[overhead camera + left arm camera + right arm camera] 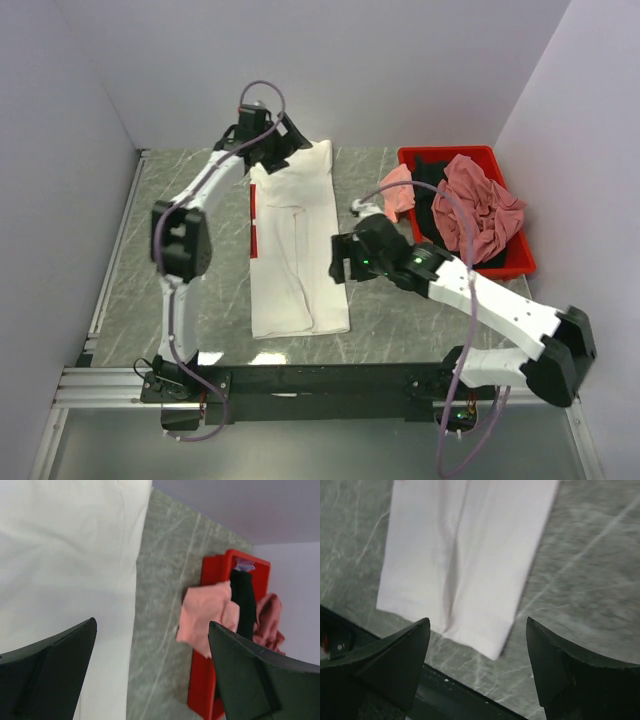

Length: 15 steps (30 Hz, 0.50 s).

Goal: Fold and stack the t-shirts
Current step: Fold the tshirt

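Hovering at right edge of white t-shirt [298, 245], right tool [339, 263] agape.

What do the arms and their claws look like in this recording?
Both the left arm and right arm have white links with black joints and a lilac cable looping alongside. Left claw and right claw have matte black wedge-shaped fingers.

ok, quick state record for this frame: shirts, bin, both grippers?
white t-shirt: folded lengthwise into a long strip, flat on the table
left gripper: open, empty, at the shirt's far end
right gripper: open, empty, by the shirt's right edge
red bin: right side of the table
in bin: dusty rose t-shirt, black t-shirt, crumpled
light pink t-shirt: draped over the bin's left rim
stack: none yet
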### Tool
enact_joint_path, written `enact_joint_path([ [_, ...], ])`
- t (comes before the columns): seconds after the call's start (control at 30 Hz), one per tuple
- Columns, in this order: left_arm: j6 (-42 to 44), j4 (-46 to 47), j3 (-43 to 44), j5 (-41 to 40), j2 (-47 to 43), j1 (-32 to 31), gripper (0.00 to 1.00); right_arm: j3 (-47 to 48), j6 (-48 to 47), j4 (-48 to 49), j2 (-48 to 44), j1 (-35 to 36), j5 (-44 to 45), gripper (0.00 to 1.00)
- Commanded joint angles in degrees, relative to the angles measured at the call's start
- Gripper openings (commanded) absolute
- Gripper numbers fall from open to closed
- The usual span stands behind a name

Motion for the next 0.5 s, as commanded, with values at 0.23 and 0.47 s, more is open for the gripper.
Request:
enact_joint_path([
  [0.23,1.85,5.68,-45.67,-10.17,-40.58,0.05,0.99,-11.65,0.34,1.74,-16.17,-8.92,3.27,0.95],
  [0.47,-1.40,-0.90,-68.62,-16.22,-61.06,-4.77,0.99,-16.57,1.65,5.43,-16.00,-9.71,-4.20,0.98],
])
